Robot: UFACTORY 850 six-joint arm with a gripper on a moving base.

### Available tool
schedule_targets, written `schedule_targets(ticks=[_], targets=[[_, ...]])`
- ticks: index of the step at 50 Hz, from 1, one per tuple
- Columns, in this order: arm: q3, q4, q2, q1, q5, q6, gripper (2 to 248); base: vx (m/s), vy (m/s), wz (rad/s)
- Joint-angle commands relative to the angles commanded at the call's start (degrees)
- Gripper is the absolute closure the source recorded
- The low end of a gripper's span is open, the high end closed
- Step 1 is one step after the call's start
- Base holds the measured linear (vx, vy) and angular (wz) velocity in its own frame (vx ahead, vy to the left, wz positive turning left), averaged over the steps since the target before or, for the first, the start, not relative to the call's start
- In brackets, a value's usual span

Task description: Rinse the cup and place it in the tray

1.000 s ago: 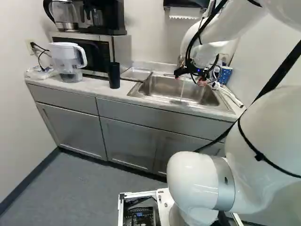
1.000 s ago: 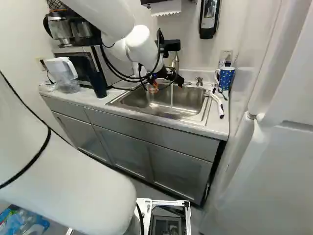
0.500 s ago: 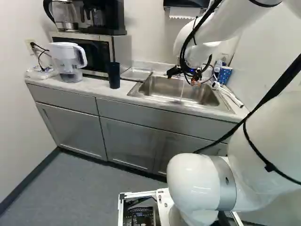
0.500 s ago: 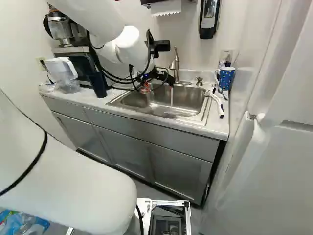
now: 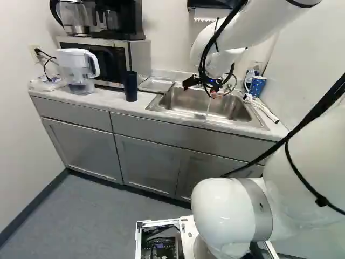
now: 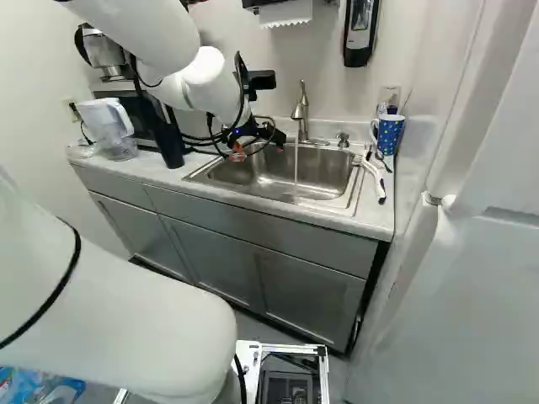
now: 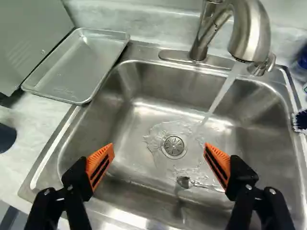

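Wrist view: our gripper (image 7: 159,147) is wide open and empty over the sink (image 7: 139,167). The dark cup (image 5: 131,86), probably ours, stands upright on the counter (image 7: 38,129) near the tray (image 7: 88,60), so we'd reach sideways, tray-side.

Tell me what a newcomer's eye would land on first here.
Probably the big white robot arm, rising at the right of the left base view and reaching toward the stainless-steel sink. Next, likely the clear running water falling from the curved metal faucet. The black, orange-padded two-finger gripper stands open above the sink, ahead of the faucet.
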Motion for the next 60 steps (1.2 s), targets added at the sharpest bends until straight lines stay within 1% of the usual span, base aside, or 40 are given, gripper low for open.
schedule_targets(ticks=[30,60], targets=[[0.3,0.0,0.4,6.5,0.0,0.0,3,0.000,0.000,0.000],[-0.4,0.0,-0.5,12.9,0.0,0.0,3,0.000,0.000,0.000]])
